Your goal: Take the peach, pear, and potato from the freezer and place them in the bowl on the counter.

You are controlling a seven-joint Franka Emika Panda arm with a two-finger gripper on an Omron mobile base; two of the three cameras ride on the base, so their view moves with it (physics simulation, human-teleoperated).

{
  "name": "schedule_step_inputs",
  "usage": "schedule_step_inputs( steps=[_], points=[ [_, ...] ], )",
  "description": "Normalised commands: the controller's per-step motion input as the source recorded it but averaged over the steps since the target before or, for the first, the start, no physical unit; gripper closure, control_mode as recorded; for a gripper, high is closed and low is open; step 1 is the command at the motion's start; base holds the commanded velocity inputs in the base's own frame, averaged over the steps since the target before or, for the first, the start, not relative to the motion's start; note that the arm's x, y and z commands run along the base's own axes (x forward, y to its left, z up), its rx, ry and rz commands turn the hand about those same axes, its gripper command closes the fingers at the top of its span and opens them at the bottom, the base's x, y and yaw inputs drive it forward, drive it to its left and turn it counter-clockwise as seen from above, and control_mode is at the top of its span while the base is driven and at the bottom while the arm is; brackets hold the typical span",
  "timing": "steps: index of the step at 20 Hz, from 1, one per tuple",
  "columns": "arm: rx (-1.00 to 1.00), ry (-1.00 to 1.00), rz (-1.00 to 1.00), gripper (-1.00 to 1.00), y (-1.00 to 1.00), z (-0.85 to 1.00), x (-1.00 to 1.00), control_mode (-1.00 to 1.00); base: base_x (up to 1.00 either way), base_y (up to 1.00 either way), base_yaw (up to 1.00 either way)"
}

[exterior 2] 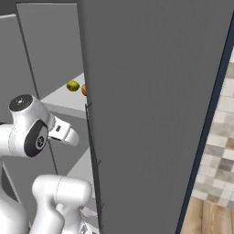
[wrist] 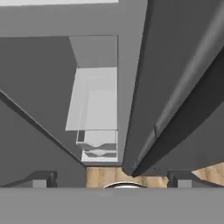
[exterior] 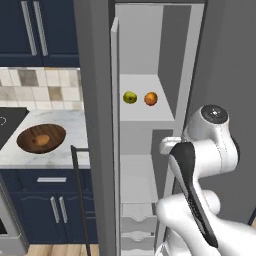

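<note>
Fingers [wrist: 111, 179] apart, empty, beside freezer [exterior: 145, 65] door edge, pear [exterior: 130, 97] on shelf.

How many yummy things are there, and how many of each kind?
Pear: 1, on the freezer shelf
Peach: 1, on the same shelf beside the pear
Potato: 1, in the bowl
Total: 3

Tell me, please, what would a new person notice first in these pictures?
The small yellow-green pear and the round orange peach sit side by side on a white shelf of the open tall grey freezer. On the marble counter to the left, a wide dark wooden bowl holds the brown potato.
</note>
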Motion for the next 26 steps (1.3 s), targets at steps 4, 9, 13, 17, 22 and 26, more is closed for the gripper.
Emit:
schedule_step_inputs(
  steps=[4,9,13,17,22,26],
  points=[
    [-0.1,-0.52,0.1,-1.0,0.41,1.0,-0.04,-1.0,0.0,0.0,0.0],
    [0.0,-0.06,0.05,-1.0,0.3,0.99,0.4,-1.0,0.0,0.0,0.0],
    [0.01,0.0,0.03,-1.0,0.13,0.85,0.7,-1.0,0.0,0.0,0.0],
    [0.0,0.0,0.05,-1.0,0.15,0.31,0.75,-1.0,0.0,0.0,0.0],
    [-0.02,0.0,0.0,-1.0,0.08,-0.11,0.76,-1.0,0.0,0.0,0.0],
    [-0.07,0.0,0.0,-1.0,0.02,-0.34,0.77,-1.0,0.0,0.0,0.0]
  ],
)
